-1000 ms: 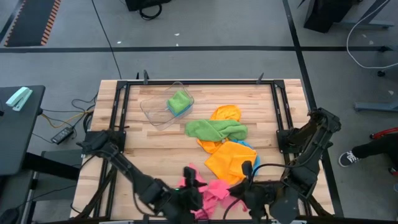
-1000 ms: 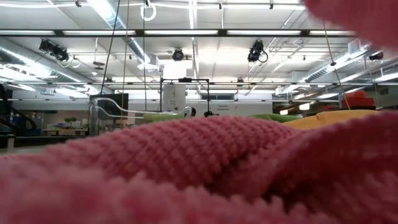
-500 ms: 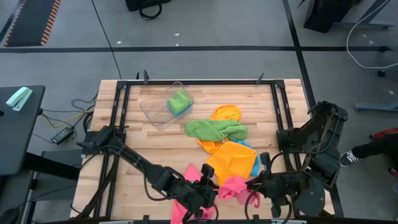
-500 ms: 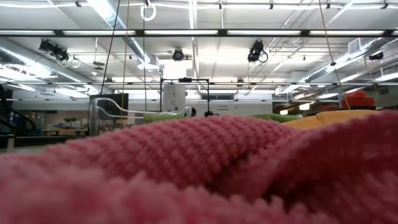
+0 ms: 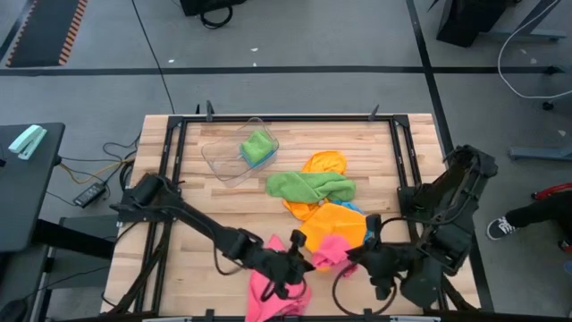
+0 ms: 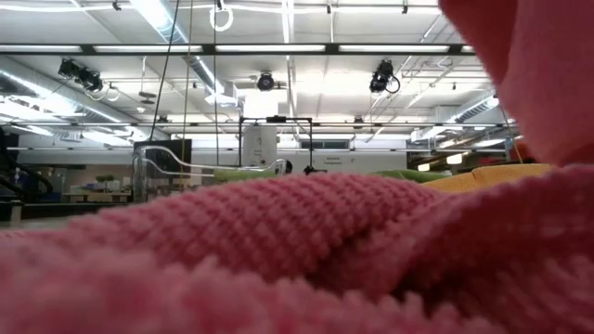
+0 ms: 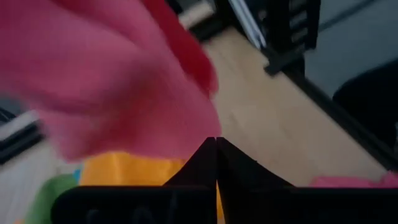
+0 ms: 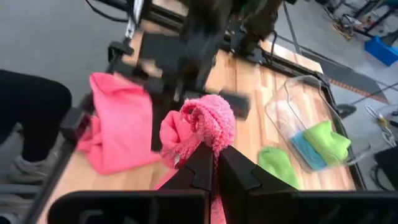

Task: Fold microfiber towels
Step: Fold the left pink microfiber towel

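Observation:
A pink towel is bunched up between my two grippers near the table's front edge, over the near edge of an orange towel. My left gripper is shut at its left side and my right gripper is shut at its right side. More pink cloth lies flat at the front edge, below my left arm. I cannot tell whether it belongs to the same towel. In the low view pink cloth fills the foreground and a pink piece hangs at the top right. My left gripper has the pink towel's cloth right at its closed fingertips, coming at it slanting down from the table's left. The picture is blurred, so edge or fold cannot be told. My right gripper pinches a bunched fold of the pink towel between its two fingertips, slanting down from the table's right. The bunch stands up above the fingers, several layers thick, lifted off the wood.
A green towel lies mid-table over a second orange towel. A clear tub at the far left holds a folded green towel on a blue one. Black frame rails run along the table's sides.
My left gripper has swung toward the table's right and far side, dropped and shut at the pink towel. My right gripper has edged toward the far side. The pink bunch has been drawn from the front edge up beside the orange towel, while the flat pink cloth stays at the front.

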`<state>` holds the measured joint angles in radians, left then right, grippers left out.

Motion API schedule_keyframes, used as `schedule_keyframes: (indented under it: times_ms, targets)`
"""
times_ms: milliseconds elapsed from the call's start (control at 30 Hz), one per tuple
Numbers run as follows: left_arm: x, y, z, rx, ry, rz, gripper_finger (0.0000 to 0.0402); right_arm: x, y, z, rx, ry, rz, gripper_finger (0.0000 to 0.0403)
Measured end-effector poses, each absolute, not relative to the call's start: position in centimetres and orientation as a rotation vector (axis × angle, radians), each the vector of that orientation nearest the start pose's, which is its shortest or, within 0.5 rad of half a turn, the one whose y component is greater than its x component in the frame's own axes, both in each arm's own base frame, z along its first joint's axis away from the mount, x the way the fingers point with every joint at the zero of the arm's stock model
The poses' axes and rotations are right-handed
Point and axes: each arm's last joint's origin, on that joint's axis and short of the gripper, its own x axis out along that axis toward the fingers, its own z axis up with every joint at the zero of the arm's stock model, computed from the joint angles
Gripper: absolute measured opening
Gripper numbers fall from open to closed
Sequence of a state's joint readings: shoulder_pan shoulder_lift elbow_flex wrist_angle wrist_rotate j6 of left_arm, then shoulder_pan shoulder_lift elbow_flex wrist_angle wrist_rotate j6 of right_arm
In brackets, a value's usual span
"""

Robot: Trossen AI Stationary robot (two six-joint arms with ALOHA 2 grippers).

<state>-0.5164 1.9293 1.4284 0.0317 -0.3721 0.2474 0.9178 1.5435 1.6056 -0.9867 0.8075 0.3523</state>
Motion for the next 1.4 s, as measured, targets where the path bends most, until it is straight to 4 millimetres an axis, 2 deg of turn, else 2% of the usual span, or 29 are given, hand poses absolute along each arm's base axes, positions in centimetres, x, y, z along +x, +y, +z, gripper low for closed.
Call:
schedule_keyframes:
  times_ms: [100,300,467,667,800,933,1133,1267,1400]
  targets:
    - [37.7,-19.5,24.8,0.415,0.362,-0.178,0.0014,21.1,22.3,36.1,-0.375,0.627,-0.043,0.0019]
    - [35.3,-15.5,23.7,0.349,0.38,-0.107,0.0032,23.7,20.5,33.8,-0.415,0.646,-0.114,0.0019]
    - [33.6,-11.9,22.2,0.344,0.421,-0.041,0.0024,25.4,18.5,32.5,-0.487,0.688,-0.156,0.0019]
    - [31.4,-7.9,22.2,0.379,0.361,0.018,0.001,27.3,15.3,32.9,-0.493,0.711,-0.203,0.0019]
    - [29.5,-5.6,22.7,0.359,0.322,0.06,0.0017,28.8,13.2,33.5,-0.455,0.69,-0.195,0.0019]
    - [28.2,-3.9,22.7,0.326,0.325,0.114,0.0043,30.5,11.1,34.1,-0.407,0.651,-0.173,0.0019]
    - [26.9,-3.1,23.3,0.343,0.354,0.11,0.0114,32.0,8.4,34.8,-0.336,0.583,-0.165,0.0019]
    - [26.4,-2.6,23.4,0.358,0.394,0.105,0.0167,32.4,7.4,35.7,-0.281,0.531,-0.164,0.0019]
    - [26.4,-2.5,23.4,0.362,0.39,0.053,0.0209,32.8,7.2,36.5,-0.229,0.454,-0.162,0.0019]
